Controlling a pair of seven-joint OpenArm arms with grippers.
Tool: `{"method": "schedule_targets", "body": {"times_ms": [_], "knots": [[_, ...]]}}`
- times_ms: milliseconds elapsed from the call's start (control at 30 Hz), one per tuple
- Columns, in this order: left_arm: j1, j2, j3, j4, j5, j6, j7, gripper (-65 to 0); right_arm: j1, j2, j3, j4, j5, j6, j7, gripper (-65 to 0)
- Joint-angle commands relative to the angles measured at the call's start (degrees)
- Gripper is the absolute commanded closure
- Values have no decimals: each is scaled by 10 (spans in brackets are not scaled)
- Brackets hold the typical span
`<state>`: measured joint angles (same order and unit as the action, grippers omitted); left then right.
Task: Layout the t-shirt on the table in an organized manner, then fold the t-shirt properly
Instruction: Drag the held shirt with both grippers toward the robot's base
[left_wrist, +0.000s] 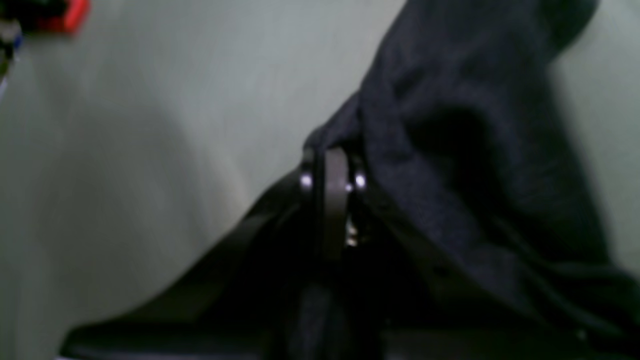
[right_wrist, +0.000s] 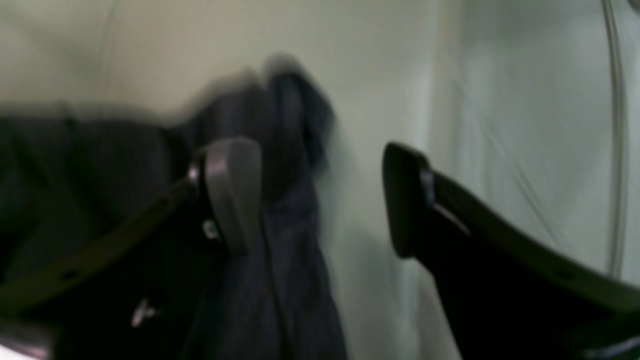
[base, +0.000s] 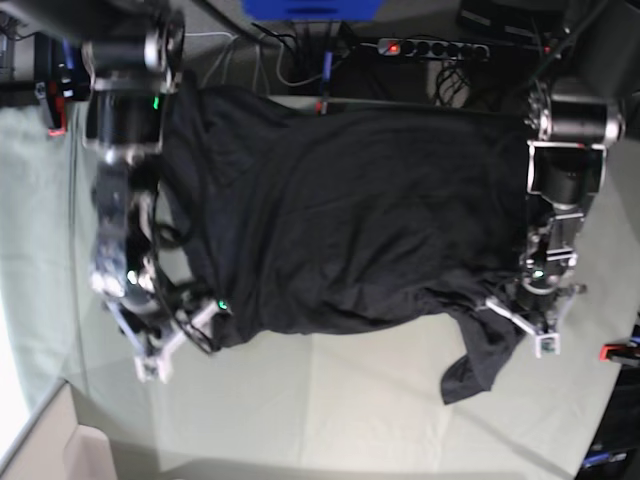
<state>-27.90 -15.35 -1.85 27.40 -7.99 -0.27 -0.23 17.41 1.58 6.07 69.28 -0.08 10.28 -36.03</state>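
The dark t-shirt (base: 350, 220) lies spread but rumpled across the pale table (base: 350, 400), print not showing, with one flap hanging toward the near right (base: 480, 365). At the shirt's right edge my left gripper (base: 522, 325) is shut on a pinch of t-shirt fabric (left_wrist: 475, 150), its fingers (left_wrist: 334, 170) pressed together over the table (left_wrist: 150, 125). By the shirt's lower left corner my right gripper (base: 178, 343) stands open. Its grey pad (right_wrist: 232, 190) is above the t-shirt (right_wrist: 285, 225), and bare table (right_wrist: 500, 125) shows in the gap of the right gripper (right_wrist: 317, 195).
Red clamps sit at the table's edges (base: 612, 350) (base: 55, 115) (left_wrist: 70, 15). A power strip (base: 430, 47) and cables lie beyond the far edge. A thin cable (right_wrist: 617, 150) runs down the right wrist view. A beige box corner (base: 50, 440) shows at the near left.
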Motion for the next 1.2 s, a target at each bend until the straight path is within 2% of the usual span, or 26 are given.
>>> {"method": "schedule_targets", "body": {"times_ms": [0, 100, 200, 300, 333, 400, 500, 533, 700, 733, 867, 1000, 1167], "knots": [[3, -15, -2, 35, -2, 5, 5, 0, 29, 1, 0, -15, 1, 0, 8, -393], [46, -25, -2, 141, -36, 5, 63, 0, 78, 1, 1, -102, 2, 0, 16, -393], [89, -43, -2, 244, -79, 5, 121, 0, 92, 1, 1, -159, 2, 0, 60, -390], [128, -61, -2, 315, -113, 5, 144, 0, 87, 0, 1, -183, 2, 0, 104, -375], [141, -65, -2, 334, -121, 5, 146, 0, 80, 0, 1, -189, 2, 0, 115, -354], [166, -75, -3, 362, -132, 5, 143, 0, 70, -3, 1, -189, 2, 0, 133, -269], [202, -79, -51, 395, -153, 2, 145, 0, 56, -6, 0, -187, 3, 0, 144, -43], [212, -77, -77, 404, -162, 2, 145, 0, 52, -5, 1, -177, 3, 0, 140, 0], [273, -60, -196, 471, -216, 1, 146, 0, -51, -6, 0, 4, 4, 1, 143, 0], [286, -59, -211, 485, -223, 1, 146, 0, -72, -6, 0, 45, 4, 10, 140, 0], [342, -58, -243, 553, -261, 1, 147, 0, -172, -7, 5, 207, 4, 90, 139, 0], [410, -57, -266, 608, -307, 1, 147, 0, -291, -4, 6, 338, 4, 129, 144, 0], [504, -28, -312, 657, -365, 0, 143, 0, -416, 0, 21, 419, 4, 198, 146, 0]]}}
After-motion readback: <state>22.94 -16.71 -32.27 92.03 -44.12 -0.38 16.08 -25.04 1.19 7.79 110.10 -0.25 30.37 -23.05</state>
